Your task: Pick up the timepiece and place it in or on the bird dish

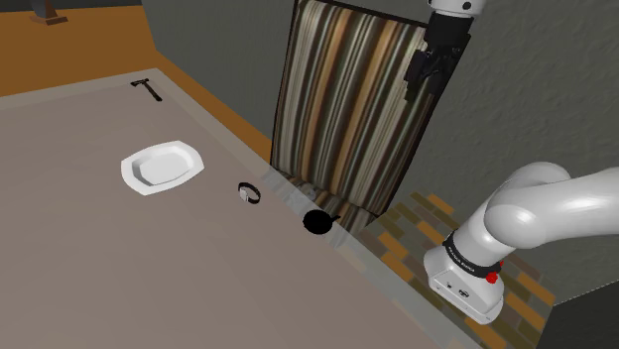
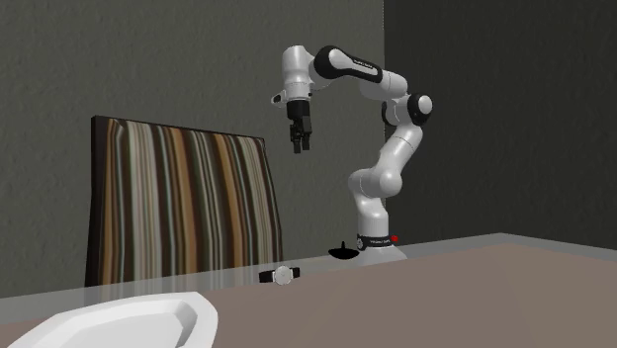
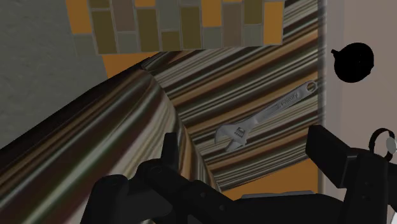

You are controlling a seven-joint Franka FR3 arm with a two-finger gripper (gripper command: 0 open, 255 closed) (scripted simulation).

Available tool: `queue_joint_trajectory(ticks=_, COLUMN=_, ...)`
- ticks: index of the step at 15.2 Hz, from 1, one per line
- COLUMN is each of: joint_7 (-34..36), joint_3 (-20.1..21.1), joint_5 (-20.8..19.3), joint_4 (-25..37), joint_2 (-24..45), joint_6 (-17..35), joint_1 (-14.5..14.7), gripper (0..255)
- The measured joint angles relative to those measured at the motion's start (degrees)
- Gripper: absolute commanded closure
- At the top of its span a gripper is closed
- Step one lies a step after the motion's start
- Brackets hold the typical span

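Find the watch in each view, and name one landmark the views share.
Shoulder view: watch mid-picture, between dish and black round thing.
Second exterior view: watch low centre, near table's far edge.
Wrist view: watch just outside one finger.
Shared landmark: striped chair.

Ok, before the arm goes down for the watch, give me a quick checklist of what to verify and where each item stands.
1. Gripper open and empty: ok, the fingers stand apart with nothing between them.
2. Gripper above the watch: not ok, it hangs high up by the striped chair, off to the side of the table.
3. Watch free to grasp: ok, it lies alone, apart from the black pot.
4. White dish empty and unblocked: ok.
5. Strap lined up with the fingers: cannot tell.
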Motion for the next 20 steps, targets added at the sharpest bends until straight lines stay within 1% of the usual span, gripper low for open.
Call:
queue_joint_trajectory(ticks=2, joint_7=0.3, joint_3=0.4, joint_5=0.3, joint_4=-0.2, joint_2=0.4, joint_6=0.6, joint_1=0.2, gripper=0)
queue_joint_trajectory(ticks=7, joint_7=3.4, joint_3=4.2, joint_5=3.3, joint_4=-2.2, joint_2=4.3, joint_6=7.3, joint_1=1.8, gripper=0)
queue_joint_trajectory(ticks=10, joint_7=5.9, joint_3=7.1, joint_5=5.2, joint_4=-2.0, joint_2=7.7, joint_6=11.2, joint_1=3.0, gripper=0)
queue_joint_trajectory(ticks=15, joint_7=9.8, joint_3=11.7, joint_5=7.3, joint_4=-0.4, joint_2=15.3, joint_6=18.3, joint_1=4.6, gripper=0)
queue_joint_trajectory(ticks=17, joint_7=11.1, joint_3=13.4, joint_5=7.7, joint_4=0.2, joint_2=18.4, joint_6=21.2, joint_1=5.1, gripper=0)
queue_joint_trajectory(ticks=20, joint_7=13.5, joint_3=16.0, joint_5=7.6, joint_4=2.8, joint_2=23.8, joint_6=24.8, joint_1=5.7, gripper=0)
